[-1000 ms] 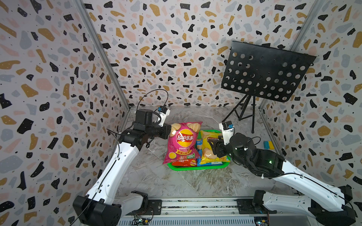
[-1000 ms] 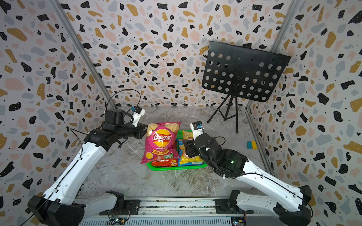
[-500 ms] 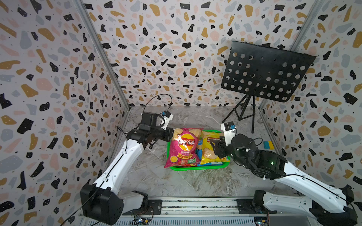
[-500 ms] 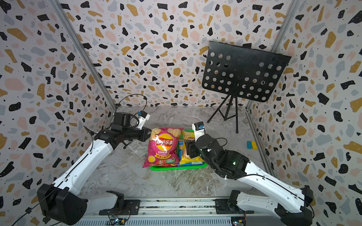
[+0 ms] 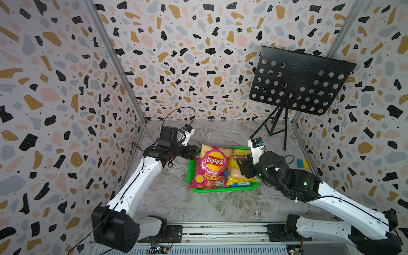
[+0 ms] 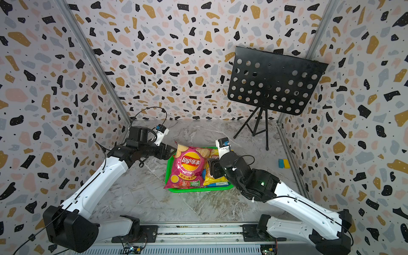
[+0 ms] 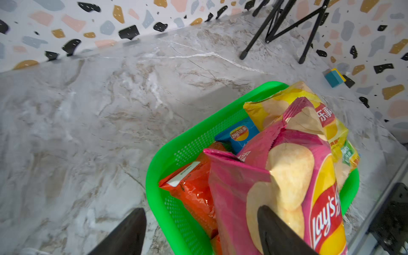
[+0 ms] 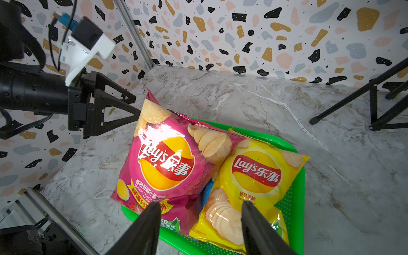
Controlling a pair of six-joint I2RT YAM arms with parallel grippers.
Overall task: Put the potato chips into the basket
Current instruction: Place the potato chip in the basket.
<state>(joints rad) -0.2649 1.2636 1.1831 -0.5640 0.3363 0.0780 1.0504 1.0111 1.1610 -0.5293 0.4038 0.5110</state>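
Bags of potato chips, 4 in all, fill the bright green rectangular plastic mesh basket (image 5: 220, 189) that I see at the middle of the grey marble tabletop (image 5: 176, 203) in both top views. The large glossy magenta-pink bag (image 5: 209, 167) lies on top, on the left arm's side, its upper corner and lower edge reaching past the rim. The smaller yellow bag (image 8: 254, 176) lies beside it, touching it. In the left wrist view the small red bag (image 7: 192, 189) and small blue bag (image 7: 238, 134) show underneath them. My left gripper (image 8: 136, 107) is at the pink bag's upper corner with its jaws spread wide, clamping nothing. My right gripper (image 8: 199, 204) hovers over the basket's right end, jaws apart above the pink and yellow bags, holding nothing. A black perforated music stand (image 5: 298, 84) is at the back right, and a small blue-and-yellow block (image 5: 302, 163) lies by the right wall.
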